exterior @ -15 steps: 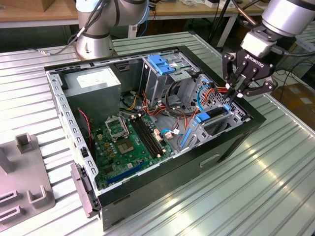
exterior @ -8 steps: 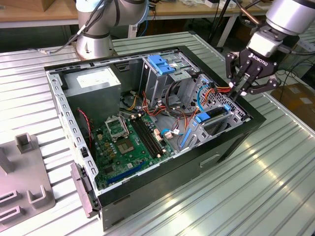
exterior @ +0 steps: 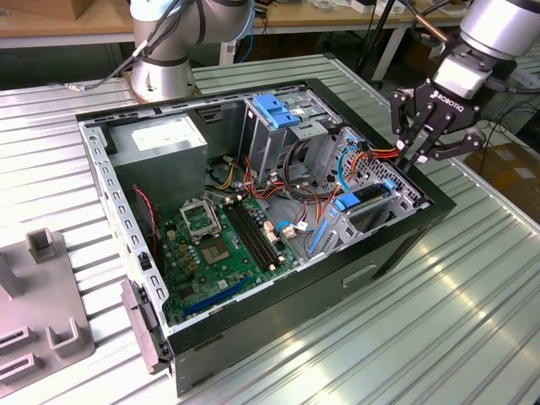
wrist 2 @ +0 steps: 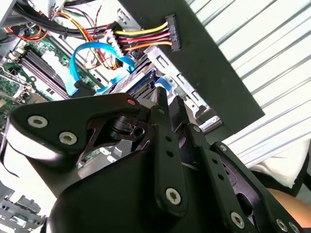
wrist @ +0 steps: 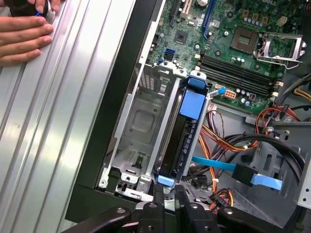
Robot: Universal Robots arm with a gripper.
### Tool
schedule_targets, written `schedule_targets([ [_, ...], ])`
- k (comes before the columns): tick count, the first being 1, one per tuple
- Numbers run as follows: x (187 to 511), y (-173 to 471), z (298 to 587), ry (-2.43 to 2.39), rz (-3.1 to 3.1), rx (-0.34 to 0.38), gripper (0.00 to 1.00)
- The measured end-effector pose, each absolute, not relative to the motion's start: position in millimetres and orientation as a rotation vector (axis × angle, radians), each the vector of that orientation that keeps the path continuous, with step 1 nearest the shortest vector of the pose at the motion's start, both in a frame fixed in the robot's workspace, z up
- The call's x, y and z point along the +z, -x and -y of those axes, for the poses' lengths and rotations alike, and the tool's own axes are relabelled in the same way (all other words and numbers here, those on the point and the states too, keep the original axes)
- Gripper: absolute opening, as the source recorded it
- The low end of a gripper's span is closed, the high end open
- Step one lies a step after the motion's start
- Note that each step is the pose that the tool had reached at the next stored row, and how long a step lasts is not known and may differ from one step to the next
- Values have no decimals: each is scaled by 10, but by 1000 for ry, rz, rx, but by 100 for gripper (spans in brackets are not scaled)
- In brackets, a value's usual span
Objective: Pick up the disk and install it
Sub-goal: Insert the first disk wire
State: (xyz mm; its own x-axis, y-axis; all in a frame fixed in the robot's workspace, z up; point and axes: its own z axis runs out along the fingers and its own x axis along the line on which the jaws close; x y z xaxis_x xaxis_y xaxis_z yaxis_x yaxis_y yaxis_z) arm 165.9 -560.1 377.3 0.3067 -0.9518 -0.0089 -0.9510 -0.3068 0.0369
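Note:
The disk (wrist: 183,141) sits on edge in a drive bay at the front corner of the open computer case (exterior: 396,245). Its face is dark and it has blue rails. In the exterior view the disk (exterior: 371,198) lies low in the case's right corner. My gripper (exterior: 407,162) hangs just above that corner with its black fingers drawn together, but not fully shut. In both wrist views the gripper (wrist: 167,191) (wrist 2: 169,104) has its tips right at the blue end tab of the disk. I cannot tell whether they touch it.
An empty metal bay (wrist: 138,131) lies beside the disk. Orange, yellow and blue cables (wrist: 243,172) crowd the other side. The motherboard (exterior: 219,245), grey power supply (exterior: 160,143) and blue-handled cage (exterior: 278,110) fill the case. A person's hand (wrist: 24,34) rests on the ribbed table.

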Motion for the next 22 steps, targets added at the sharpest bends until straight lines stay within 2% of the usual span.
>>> schedule_targets([
  [22,3813,-1835,5584,-2684,1576,-44,24],
])
